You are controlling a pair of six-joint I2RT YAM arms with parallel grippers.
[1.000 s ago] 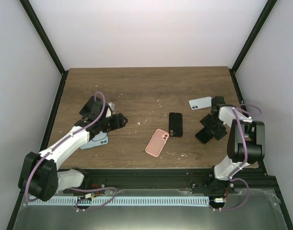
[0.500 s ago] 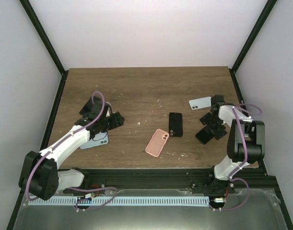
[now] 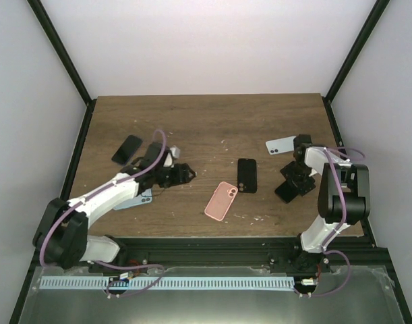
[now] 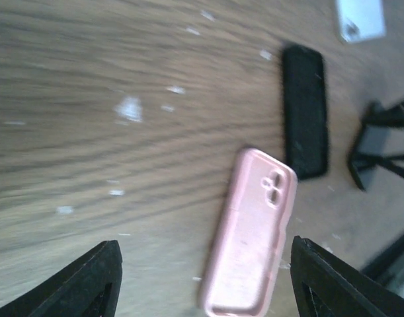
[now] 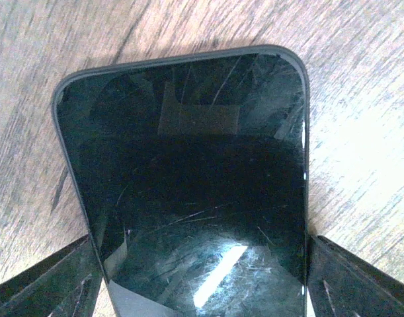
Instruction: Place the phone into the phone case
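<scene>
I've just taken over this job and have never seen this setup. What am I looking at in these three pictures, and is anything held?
Two robot arms stand at the near edge of a table. The wide picture looks down from above: left arm, right arm. The other two come from cameras on their wrists. On the table lie a pink case, a black slab beside it, a pale slab farther right, a dark slab far left, and a blue slab under the left arm. The left jaws are open and empty, facing the pink case. The right jaws straddle a black phone; whether they grip it is unclear.
</scene>
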